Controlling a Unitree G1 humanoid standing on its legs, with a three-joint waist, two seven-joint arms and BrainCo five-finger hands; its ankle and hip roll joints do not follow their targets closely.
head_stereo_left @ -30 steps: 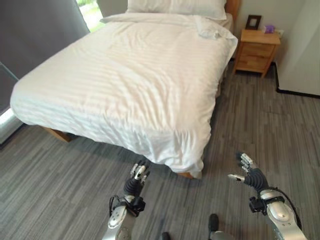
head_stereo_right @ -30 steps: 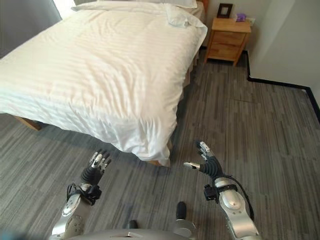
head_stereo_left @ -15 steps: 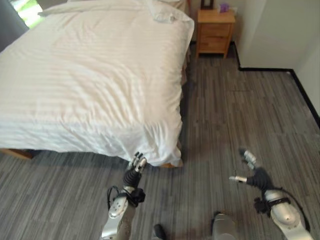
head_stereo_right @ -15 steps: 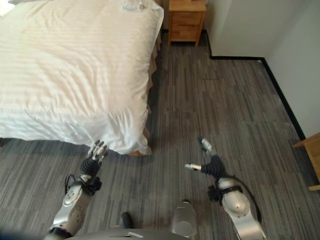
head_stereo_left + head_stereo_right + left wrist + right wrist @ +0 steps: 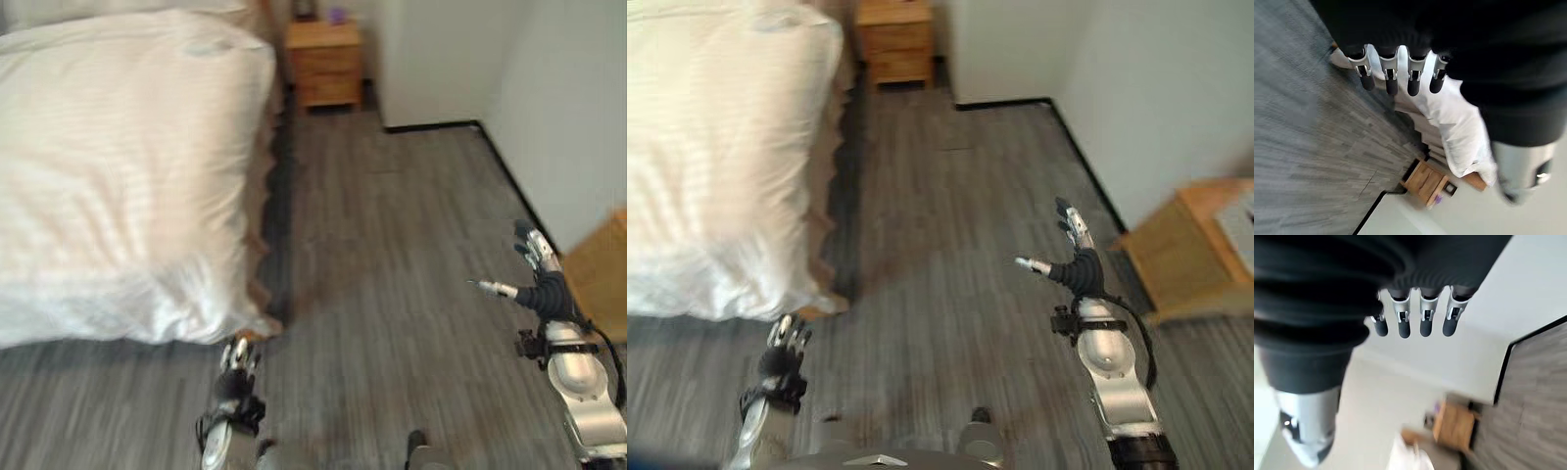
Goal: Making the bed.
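The bed fills the left of the eye views, covered by a wrinkled white striped duvet that hangs down at its near corner. My left hand hangs low over the floor just below that corner, fingers straight, holding nothing. Off to the right, my right hand is raised over the grey floor with fingers and thumb spread, far from the bed. The left wrist view shows the left hand's fingers straight, with the duvet past them.
A wooden nightstand stands at the head of the bed against the white wall. A second wooden piece of furniture sits by the right wall. Grey plank floor runs between bed and wall.
The whole picture has swung right: the bed has slid to the left edge and the right wall and wooden furniture have come in. Both hands stay open and empty.
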